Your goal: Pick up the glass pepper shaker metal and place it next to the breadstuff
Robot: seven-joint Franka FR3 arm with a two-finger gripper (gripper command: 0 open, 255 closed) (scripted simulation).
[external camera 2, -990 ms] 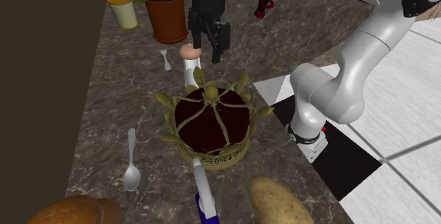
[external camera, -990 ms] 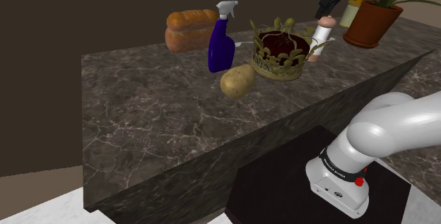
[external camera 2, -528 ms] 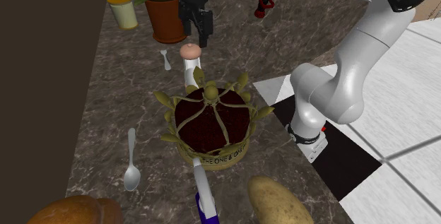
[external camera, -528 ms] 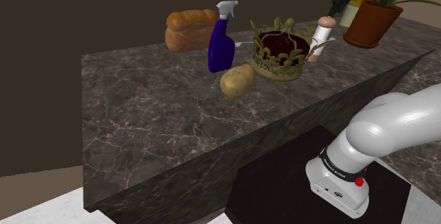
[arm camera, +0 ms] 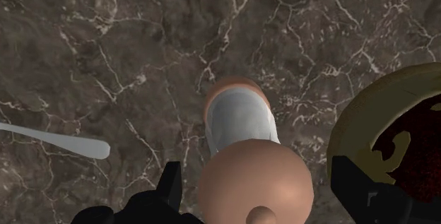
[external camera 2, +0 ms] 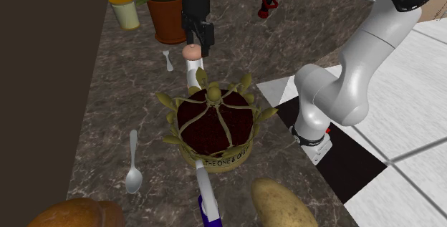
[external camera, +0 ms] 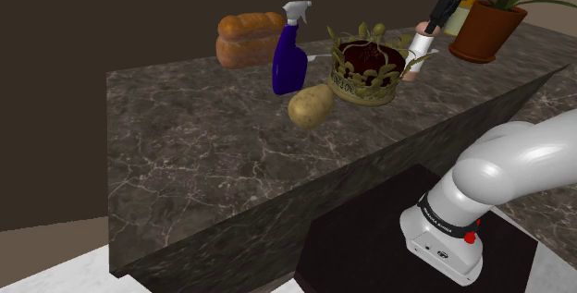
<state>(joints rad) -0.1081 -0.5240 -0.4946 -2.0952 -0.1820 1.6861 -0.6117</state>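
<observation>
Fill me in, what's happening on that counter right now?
The white arm's black gripper hangs over the upright white shaker with a copper-coloured cap, on the dark marble counter between the gold crown and the terracotta plant pot. Its fingers stand apart on either side of the cap, not clasping it. The brown bread loaf sits farther along the counter, by the blue spray bottle.

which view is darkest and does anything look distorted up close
Shoulder view is dimmest, its marble counter dull; second exterior view is brighter, pale floor tiles at its right; wrist view shows the pepper shaker oversized and foreshortened.
</observation>
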